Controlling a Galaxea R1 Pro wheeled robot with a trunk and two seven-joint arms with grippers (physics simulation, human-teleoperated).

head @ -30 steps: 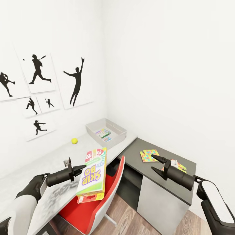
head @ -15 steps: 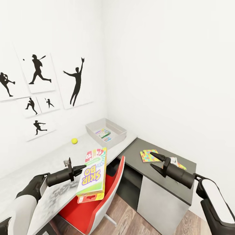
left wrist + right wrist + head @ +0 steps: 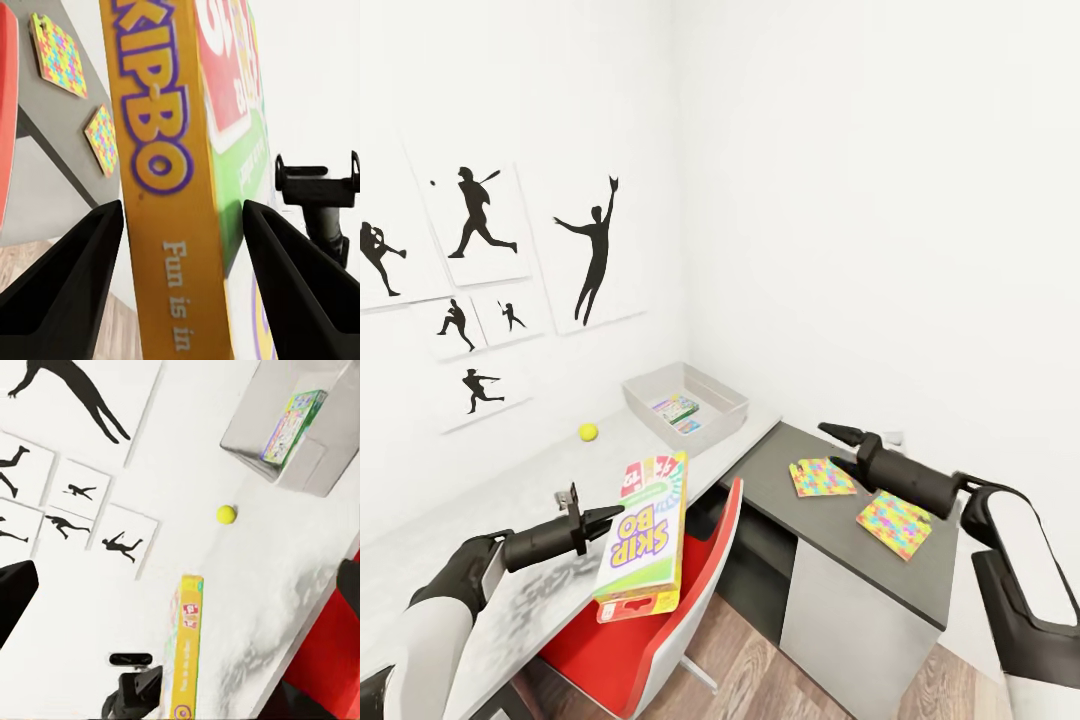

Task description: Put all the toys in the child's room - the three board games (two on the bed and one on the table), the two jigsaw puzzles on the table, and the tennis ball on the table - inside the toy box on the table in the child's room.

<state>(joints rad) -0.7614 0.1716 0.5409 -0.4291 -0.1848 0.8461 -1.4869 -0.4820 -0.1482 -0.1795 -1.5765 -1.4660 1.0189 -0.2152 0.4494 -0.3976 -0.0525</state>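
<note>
Left gripper (image 3: 612, 518) is clamped on a board game (image 3: 645, 540), held on edge over the near rim of the table (image 3: 510, 500). The box is thin and flat: yellow-orange spine with purple "SKIP-BO" lettering, red and green cover.

Toy box (image 3: 732, 398), a shallow light grey bin with flared sides, stands at the table's far end by the wall corner. Another board game (image 3: 678, 411), green-edged with a colourful cover, lies inside it.

Tennis ball (image 3: 588, 431), small and yellow-green, rests on the table just beside the toy box.

Two jigsaw puzzles (image 3: 821, 477) (image 3: 895, 524), jagged multicoloured panels, lie on the lower dark cabinet top (image 3: 830, 530) joined to the table.

Right gripper (image 3: 838, 447) hovers above the cabinet top near the puzzles, fingers spread, holding nothing.
</note>
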